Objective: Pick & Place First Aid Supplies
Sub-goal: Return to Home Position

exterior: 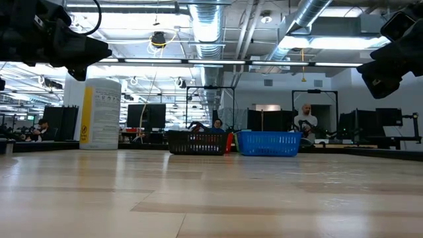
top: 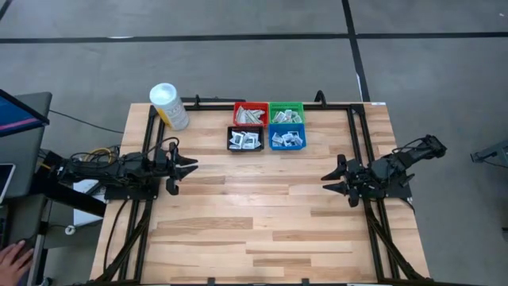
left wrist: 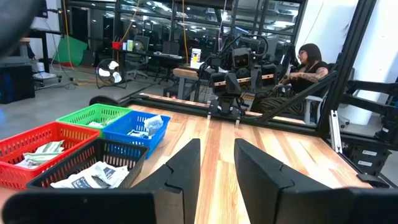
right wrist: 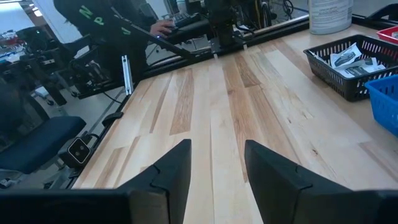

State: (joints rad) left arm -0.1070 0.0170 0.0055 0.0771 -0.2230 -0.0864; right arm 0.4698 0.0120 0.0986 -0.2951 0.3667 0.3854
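The first aid packets lie inside four small bins at the table's far middle: red bin [top: 250, 114], green bin [top: 286, 113], black bin [top: 245, 139] and blue bin [top: 286, 138]. White square packets [left wrist: 93, 176] show in the black bin, pale strips [left wrist: 38, 154] in the red one. My left gripper [top: 188, 167] hovers open over the table's left side, pointing right, holding nothing. My right gripper [top: 330, 181] hovers open over the right side, pointing left, also holding nothing. Both are well clear of the bins.
A white cylindrical tub with a yellow label [top: 169, 106] stands at the far left corner, left of the bins. Black frame rails [top: 361, 151] run along the table's sides and far edge. Bare wood [top: 262, 214] stretches between the grippers and toward the near edge. A hand [top: 12, 258] shows beyond the table's left.
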